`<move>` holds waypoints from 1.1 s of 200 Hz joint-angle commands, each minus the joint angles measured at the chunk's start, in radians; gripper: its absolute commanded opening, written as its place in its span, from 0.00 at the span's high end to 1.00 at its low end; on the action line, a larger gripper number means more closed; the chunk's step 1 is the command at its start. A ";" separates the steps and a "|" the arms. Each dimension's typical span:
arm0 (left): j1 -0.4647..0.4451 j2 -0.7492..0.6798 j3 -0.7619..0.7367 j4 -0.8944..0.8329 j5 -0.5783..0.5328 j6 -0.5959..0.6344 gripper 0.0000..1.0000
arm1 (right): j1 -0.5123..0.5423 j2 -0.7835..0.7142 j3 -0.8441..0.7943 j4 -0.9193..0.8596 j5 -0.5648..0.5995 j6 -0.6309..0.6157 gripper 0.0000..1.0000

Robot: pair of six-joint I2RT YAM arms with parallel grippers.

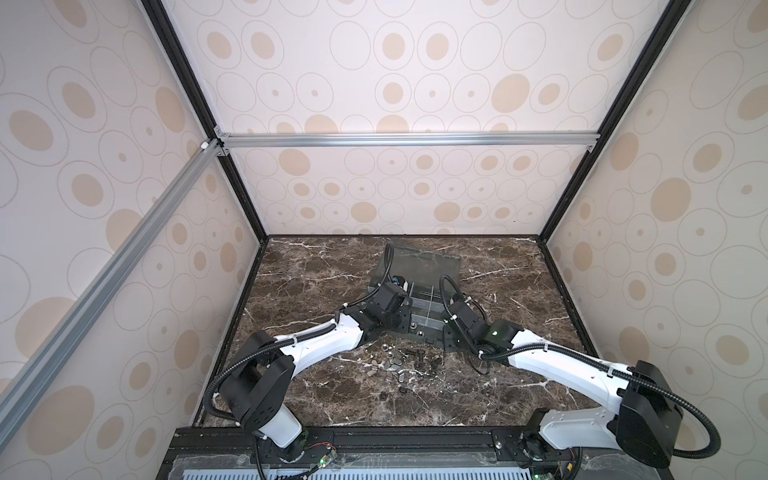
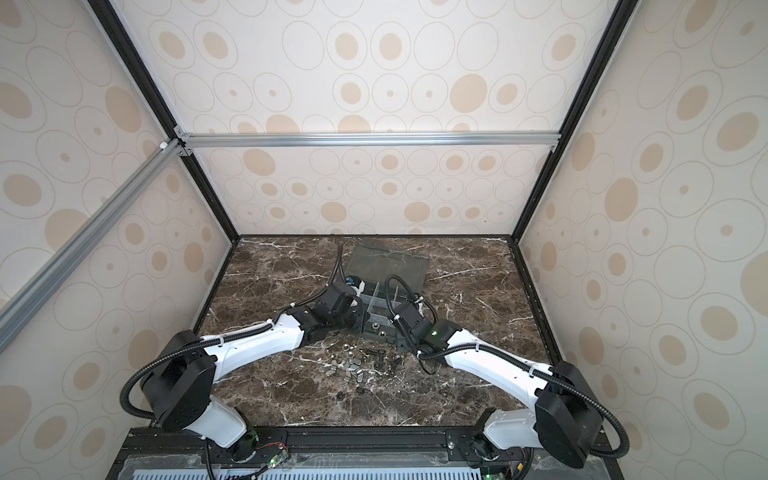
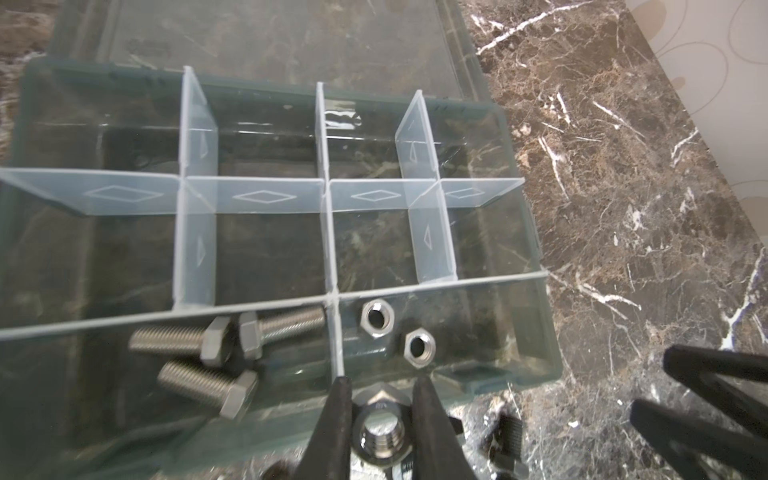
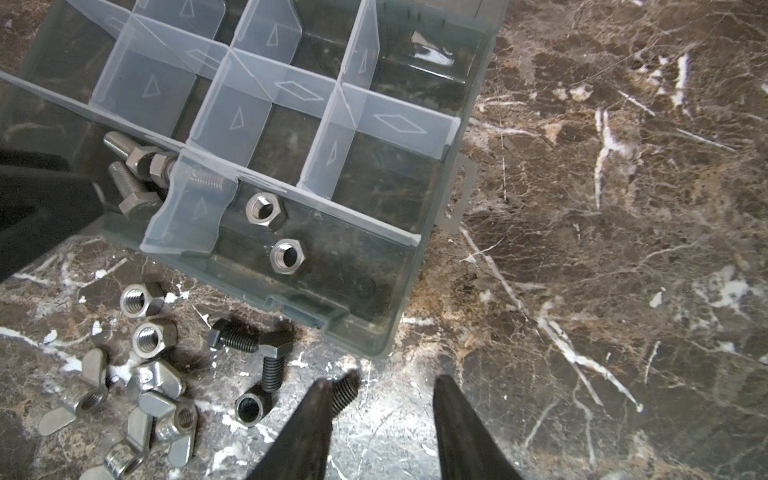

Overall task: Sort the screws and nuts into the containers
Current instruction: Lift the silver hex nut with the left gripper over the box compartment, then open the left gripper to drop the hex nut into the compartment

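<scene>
Brown marble tabletop fills the lower middle of both top views; at mid-frame on it sits the smoky-grey organizer box, and just below the box lies the loose pile of screws and nuts not yet sorted; the left gripper is pinched narrow on one silver nut, caught by its flats with the bore facing the wrist camera, and it hovers at the box's front wall, in line with the divider that parts the screw cell, holding three silver bolts, from the nut cell, holding two nuts. That nut cell lies just ahead of the fingertips and, in the top views, seemingly a little to the gripper's right, though all is small there; so the drop calls for a short reach forward, kept on the nut side of the divider; the right gripper stands partly open and empty over bare marble off the box's corner, a black screw just beside one finger.
</scene>
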 commanded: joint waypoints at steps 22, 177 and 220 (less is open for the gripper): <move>-0.007 0.054 0.060 0.031 0.048 0.009 0.76 | -0.008 -0.022 -0.018 -0.028 0.020 0.025 0.56; -0.006 -0.042 -0.031 0.073 -0.019 -0.037 0.59 | -0.008 -0.041 -0.021 -0.032 0.004 0.022 0.56; -0.005 -0.099 -0.078 0.077 -0.055 -0.044 0.58 | -0.007 -0.032 -0.016 -0.032 -0.015 0.024 0.56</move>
